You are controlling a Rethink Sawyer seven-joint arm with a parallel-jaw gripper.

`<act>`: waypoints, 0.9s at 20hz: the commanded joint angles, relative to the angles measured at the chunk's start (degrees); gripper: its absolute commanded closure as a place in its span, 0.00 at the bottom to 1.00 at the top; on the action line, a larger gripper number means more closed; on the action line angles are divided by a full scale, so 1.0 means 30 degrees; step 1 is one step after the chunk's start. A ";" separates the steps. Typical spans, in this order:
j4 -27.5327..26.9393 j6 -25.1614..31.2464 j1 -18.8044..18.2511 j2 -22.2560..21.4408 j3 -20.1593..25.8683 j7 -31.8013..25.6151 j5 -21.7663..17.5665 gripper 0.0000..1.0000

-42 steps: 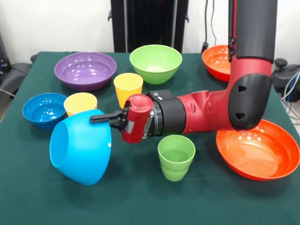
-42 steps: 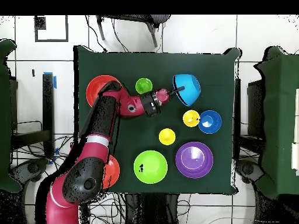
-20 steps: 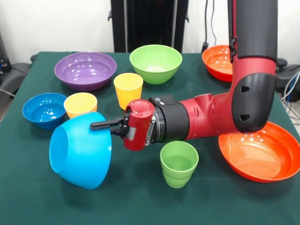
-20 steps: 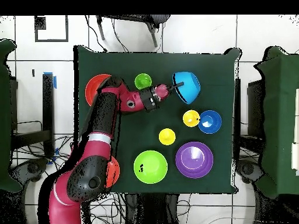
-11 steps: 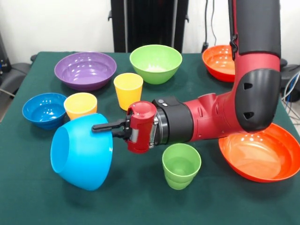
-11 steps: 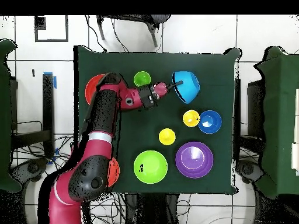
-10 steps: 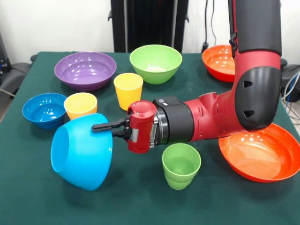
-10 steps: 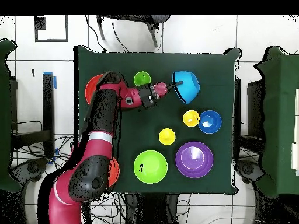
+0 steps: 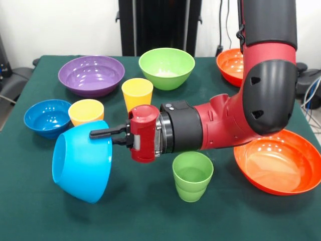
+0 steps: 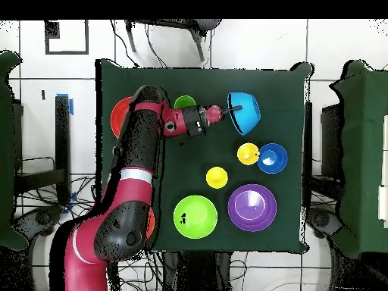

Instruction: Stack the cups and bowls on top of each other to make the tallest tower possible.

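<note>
The large light-blue bowl point(image 9: 80, 160) point(image 10: 244, 110) is tipped on its side with its mouth facing right in the front view. My gripper point(image 9: 103, 133) point(image 10: 231, 111) is shut on its upper rim, one finger inside and one outside. I cannot tell whether its lower edge touches the cloth. A green cup point(image 9: 192, 175) point(image 10: 184, 101) stands upright just below my wrist. Behind the light-blue bowl stand two yellow cups point(image 9: 86, 111) point(image 9: 137, 94) and the small dark blue bowl point(image 9: 47, 117). No tower stands anywhere.
A purple bowl point(image 9: 91, 74) and a green bowl point(image 9: 166, 67) sit at the back of the green table point(image 9: 150, 221). One orange bowl point(image 9: 231, 65) is at the back right, and another point(image 9: 278, 160) lies at the right under my arm.
My gripper has carried the light-blue bowl a little left in the front view and turned it more on edge. The green cup has moved a little toward the front.
</note>
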 commanded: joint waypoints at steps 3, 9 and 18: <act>0.0133 -0.3342 -0.0247 0.1856 0.4734 0.1279 0.3086 1.00; -0.0251 -0.2744 -0.0322 0.1970 0.4973 0.0574 0.3325 1.00; -0.0646 -0.2559 -0.0399 0.2113 0.5267 0.0215 0.3477 1.00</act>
